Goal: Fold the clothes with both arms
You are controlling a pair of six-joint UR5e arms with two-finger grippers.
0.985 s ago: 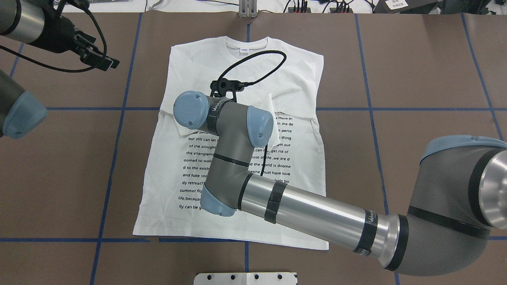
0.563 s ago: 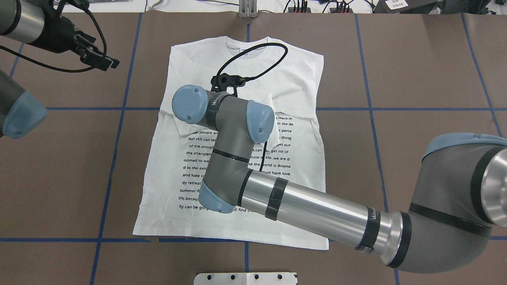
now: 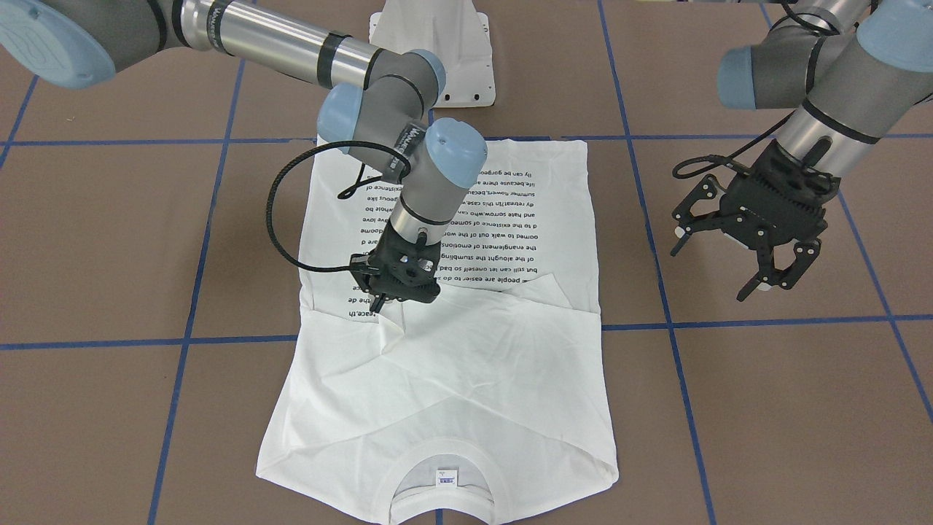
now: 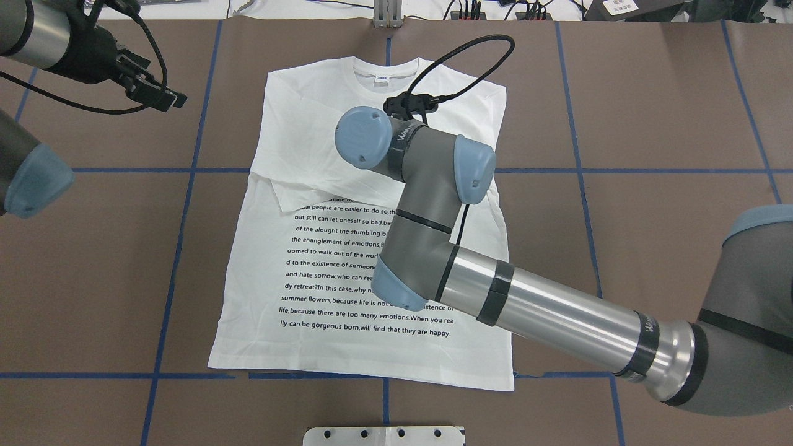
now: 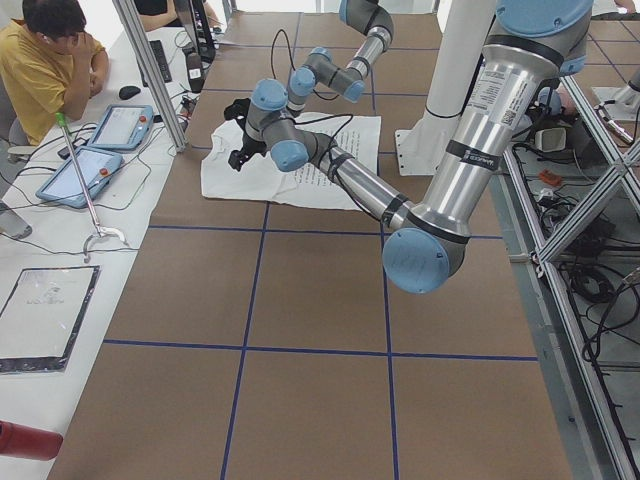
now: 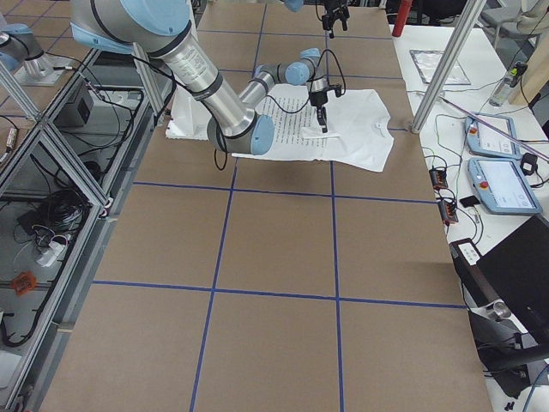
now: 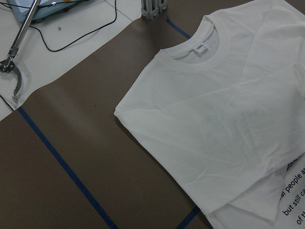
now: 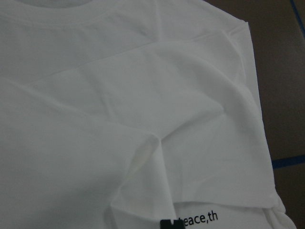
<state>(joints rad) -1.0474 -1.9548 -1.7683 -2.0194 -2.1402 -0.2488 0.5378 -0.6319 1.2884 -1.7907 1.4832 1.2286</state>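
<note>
The white T-shirt (image 3: 474, 364) lies flat with its printed text up, collar away from the robot, and both sleeves folded across the chest (image 4: 310, 124). My right gripper (image 3: 383, 302) stands over the chest fold at the top of the text, jaws shut. In the right wrist view a raised ridge of sleeve cloth (image 8: 143, 176) runs up to the fingertips (image 8: 169, 223) beside the word "eace,th". My left gripper (image 3: 713, 271) hangs open above bare table, off the shirt's side (image 4: 170, 98). The left wrist view shows the collar and shoulder (image 7: 214, 119).
The brown table is crossed by blue tape lines (image 4: 186, 186). The white pedestal base (image 3: 437, 58) stands behind the hem. A metal post (image 4: 387, 15) rises beyond the collar. A person (image 5: 50, 60) sits at a side bench with tablets and a reach tool (image 7: 14, 71).
My right arm has swung toward the overhead view's right and a little toward the collar, its cable loop swinging with it. More text lines now show on the left. The left arm has not moved.
</note>
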